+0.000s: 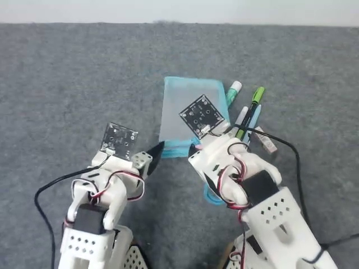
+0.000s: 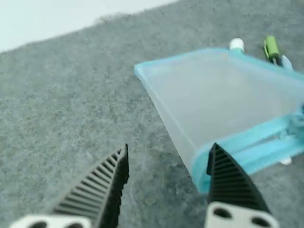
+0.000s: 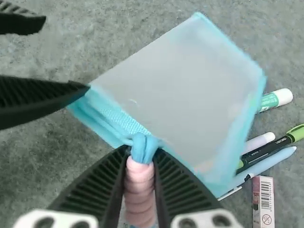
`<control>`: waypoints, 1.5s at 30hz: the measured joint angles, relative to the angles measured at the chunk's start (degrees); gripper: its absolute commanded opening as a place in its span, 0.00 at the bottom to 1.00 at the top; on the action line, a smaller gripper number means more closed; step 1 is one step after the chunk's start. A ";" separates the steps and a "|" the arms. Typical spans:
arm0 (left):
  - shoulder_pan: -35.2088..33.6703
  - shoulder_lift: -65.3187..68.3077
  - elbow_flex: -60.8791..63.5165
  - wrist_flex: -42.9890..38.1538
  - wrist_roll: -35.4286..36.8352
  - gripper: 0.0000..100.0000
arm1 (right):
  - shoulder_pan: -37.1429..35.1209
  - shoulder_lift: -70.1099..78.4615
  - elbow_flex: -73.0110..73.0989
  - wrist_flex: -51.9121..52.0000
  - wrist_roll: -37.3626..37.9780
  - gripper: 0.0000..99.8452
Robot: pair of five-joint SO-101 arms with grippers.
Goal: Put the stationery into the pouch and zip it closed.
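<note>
The translucent pouch [image 1: 188,109] with teal edging is held with its zipper edge lifted off the grey mat, toward the arms. My right gripper [image 3: 140,173] is shut on the pink zipper pull [image 3: 139,183], tied by a teal loop at that edge. My left gripper [image 2: 168,183] is open at the pouch's [image 2: 223,99] near corner, one finger [image 2: 230,178] just beside the teal zipper band. The stationery lies outside on the mat beside the pouch [image 3: 180,95]: a glue stick [image 1: 233,91], a green pen [image 1: 251,108], a light blue pen [image 1: 252,120] and a small eraser [image 1: 267,140].
Grey carpet-like mat [image 1: 73,73] covers the table, with open room to the left and behind the pouch. A black cable [image 1: 280,143] from the right arm loops over the mat near the pens. The left arm's black fingers [image 3: 40,97] show close to the pouch corner.
</note>
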 measured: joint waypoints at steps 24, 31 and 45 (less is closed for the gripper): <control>0.35 -17.49 3.96 5.71 -0.44 0.26 | 3.25 8.97 -2.55 -6.42 0.00 0.01; -1.93 -16.97 7.30 4.57 -2.46 0.26 | 3.25 4.92 -7.12 1.32 0.00 0.01; -3.78 -16.97 8.18 3.08 -2.73 0.26 | -0.53 3.78 -7.12 2.81 0.00 0.01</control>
